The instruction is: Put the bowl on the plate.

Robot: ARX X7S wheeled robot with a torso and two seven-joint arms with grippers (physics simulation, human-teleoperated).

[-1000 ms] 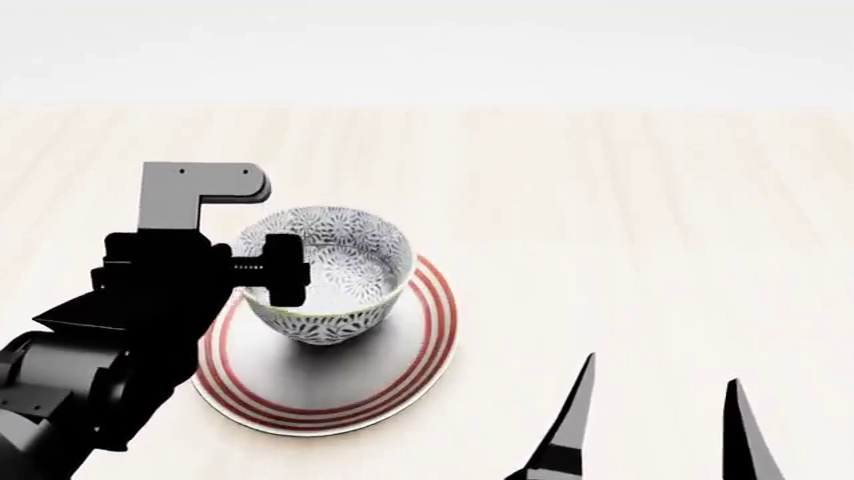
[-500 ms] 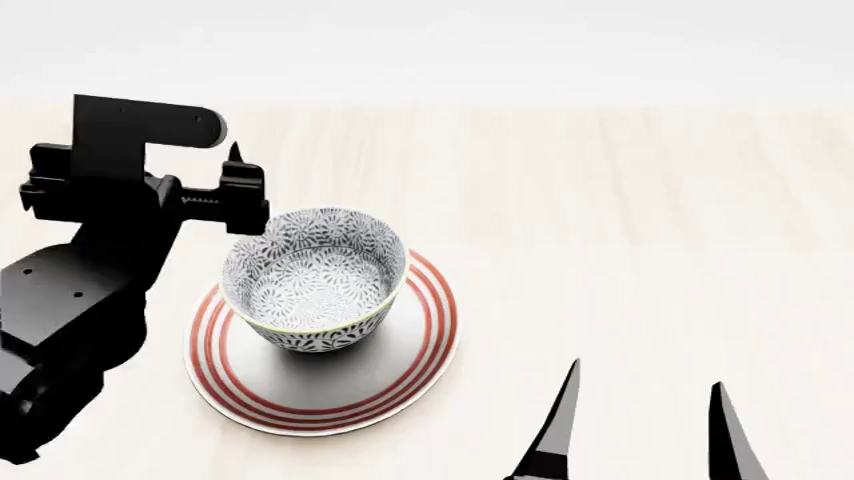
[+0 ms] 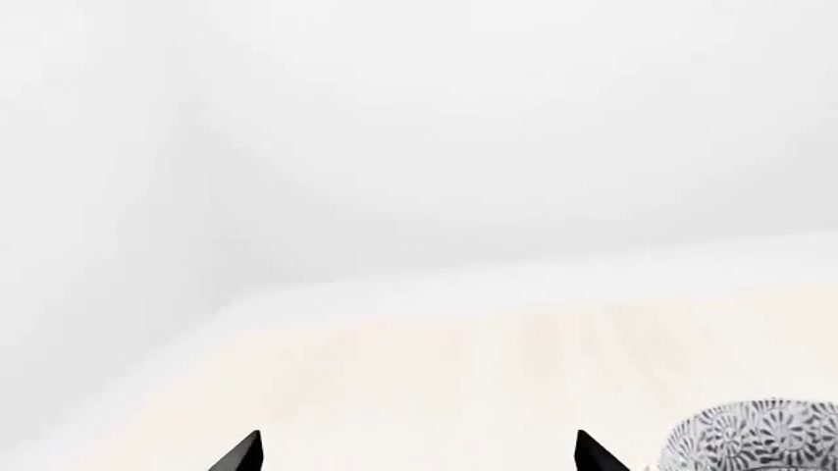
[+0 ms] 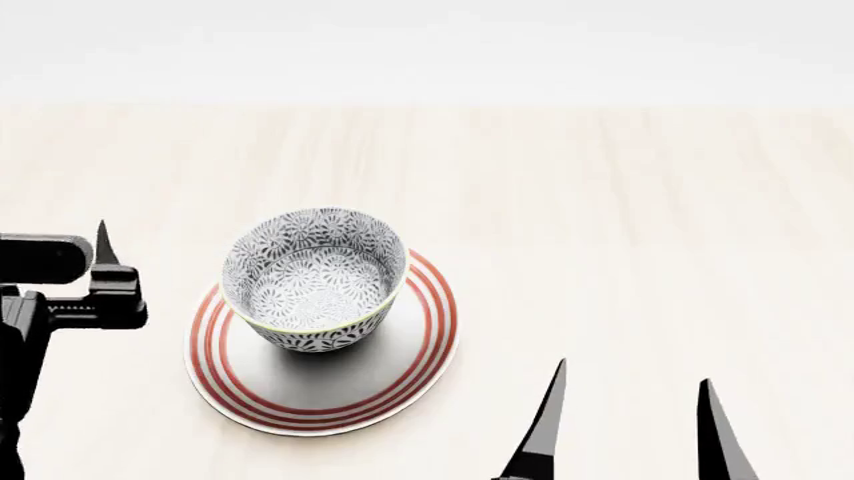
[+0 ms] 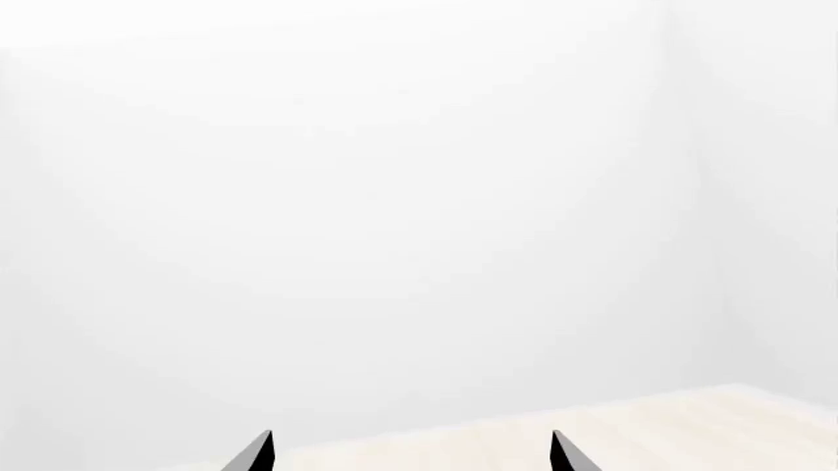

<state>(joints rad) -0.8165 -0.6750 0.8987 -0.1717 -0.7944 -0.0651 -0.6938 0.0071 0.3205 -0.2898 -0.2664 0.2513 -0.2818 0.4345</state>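
Note:
The bowl (image 4: 315, 278), grey-and-white floral, stands upright on the plate (image 4: 434, 322), which is white with red rings, left of centre in the head view. My left gripper (image 3: 419, 453) is open and holds nothing. In the head view it sits at the left edge, one fingertip (image 4: 103, 240) showing, a short gap left of the bowl. The left wrist view catches only a piece of the bowl (image 3: 759, 440) beside one finger. My right gripper (image 4: 631, 380) is open and empty, low on the right and apart from the plate. Its tips frame bare table and wall in the right wrist view (image 5: 411, 444).
A pale wooden table (image 4: 601, 200) carries the plate. Its far edge meets a white wall (image 4: 427, 50) at the back. Nothing else stands on the table in these views.
My left gripper has come off the bowl's rim and drawn back left and down to the view's edge. The bowl stays put on the plate. The right gripper crept slightly left.

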